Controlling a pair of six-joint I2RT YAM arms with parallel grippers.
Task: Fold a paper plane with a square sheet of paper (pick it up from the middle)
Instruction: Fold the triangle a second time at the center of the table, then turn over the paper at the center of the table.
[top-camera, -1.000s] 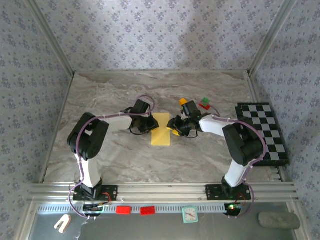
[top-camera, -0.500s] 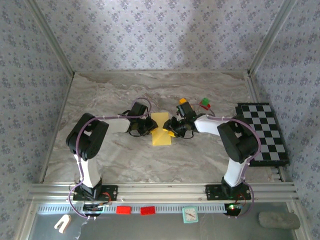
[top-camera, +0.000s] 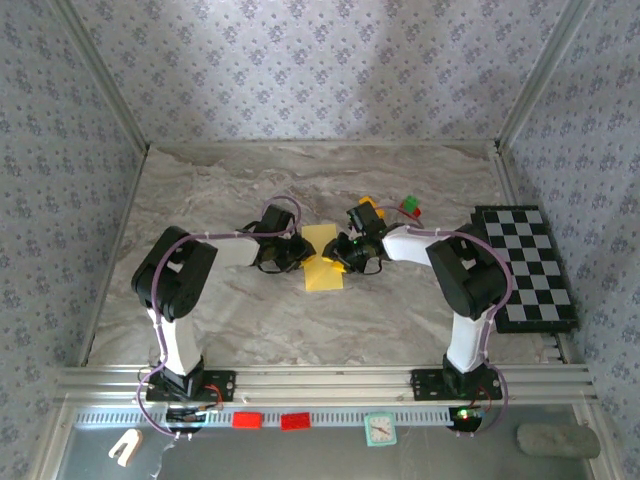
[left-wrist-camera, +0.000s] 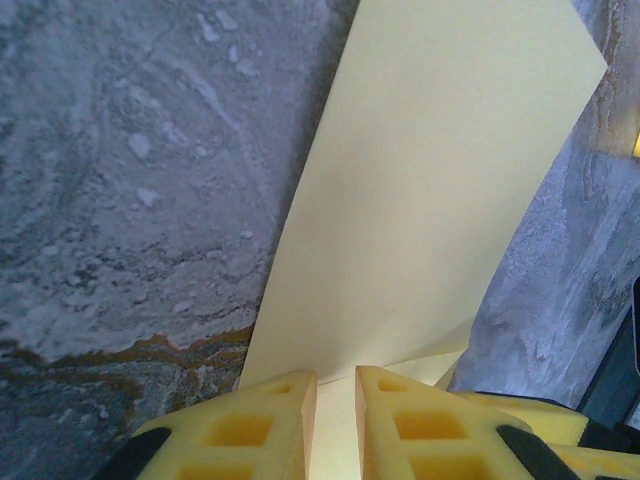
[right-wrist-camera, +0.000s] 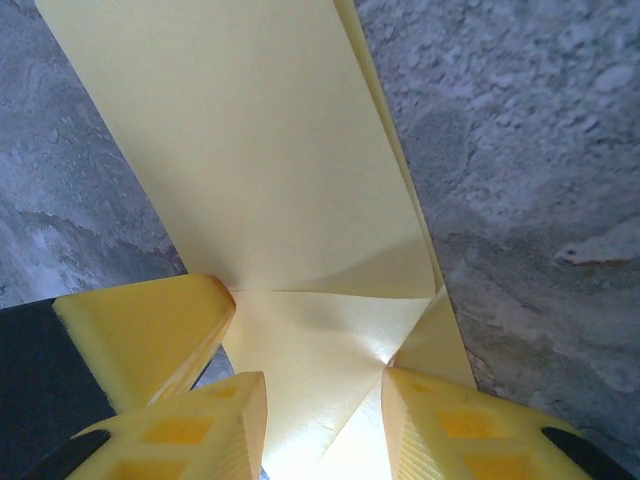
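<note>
Overhead, two arms meet above a grey marbled tabletop (top-camera: 200, 200) with a fold between them. At left, the left gripper (top-camera: 296, 252) bears on the left edge of a thin yellow paper sheet (top-camera: 322, 275). The sheet lies at the table's centre as a narrow rectangle, apparently folded in half along its length. In the left wrist view, the gripper's yellow fingers (left-wrist-camera: 265, 430) stand almost together with a sliver of paper in the slit between them, over the sheet but not pinching it. A lower layer peeks out from under the upper one just beside them.

At right, the right gripper (top-camera: 341, 252) faces it from the opposite edge. Its jaws stand apart, straddling a raised flap where creases run to a point, and they clamp nothing. Farther right, a small orange-yellow block (top-camera: 368, 205) and a green-and-red block (top-camera: 409, 208) sit between the paper and a black-and-white checkered board (top-camera: 525, 265) at the table's right side.

The job looks to be in its early folds, with no dart shape yet. By this reading, the next move calls for the right jaws to close on the flap and carry it over while the left gripper anchors the sheet. A firm press along the crease would follow, without dragging the paper.
</note>
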